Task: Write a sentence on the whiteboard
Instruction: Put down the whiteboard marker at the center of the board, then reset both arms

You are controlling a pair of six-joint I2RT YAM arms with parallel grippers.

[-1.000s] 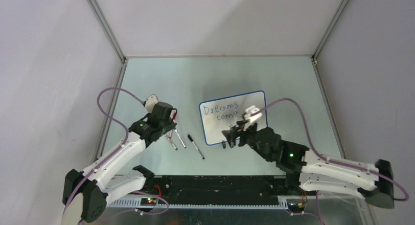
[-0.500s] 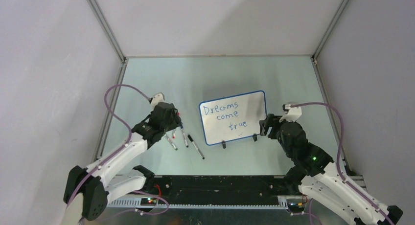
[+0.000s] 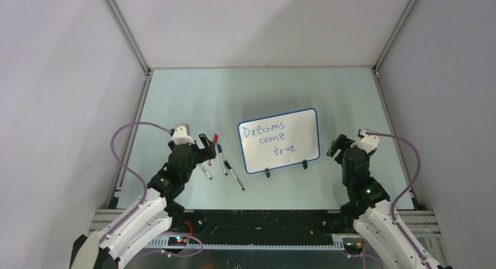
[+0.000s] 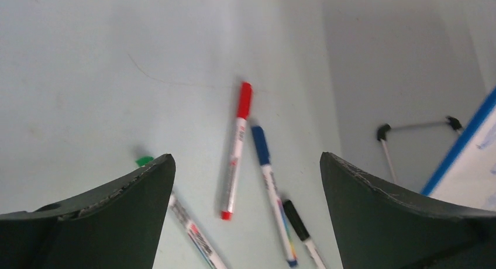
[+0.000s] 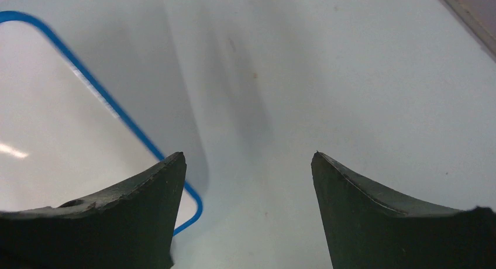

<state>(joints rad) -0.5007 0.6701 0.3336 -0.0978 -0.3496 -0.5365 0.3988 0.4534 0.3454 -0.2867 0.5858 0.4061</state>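
Whiteboard [image 3: 301, 126] sits mid-table [image 3: 193, 99], a bit right of ctr, with two black clip feet [image 3: 267, 173] on its near long edge. Sentence [image 3: 270, 140] in blue, "Dreams come true", 3 lines, fills the board's left part. Left tool [image 4: 245, 164] is spread wide w/ nothing btwn its fingers. It hovers over loose markers just left of the board: red marker [image 4: 237, 147], blue marker [image 4: 270, 181], black marker [image 4: 295, 219], and green marker [image 4: 190, 228] partly behind the left finger. Right tool [image 5: 248, 158] is also spread wide and empty, over bare table just right of the board's blue rim. Both tools are apart from board and markers.
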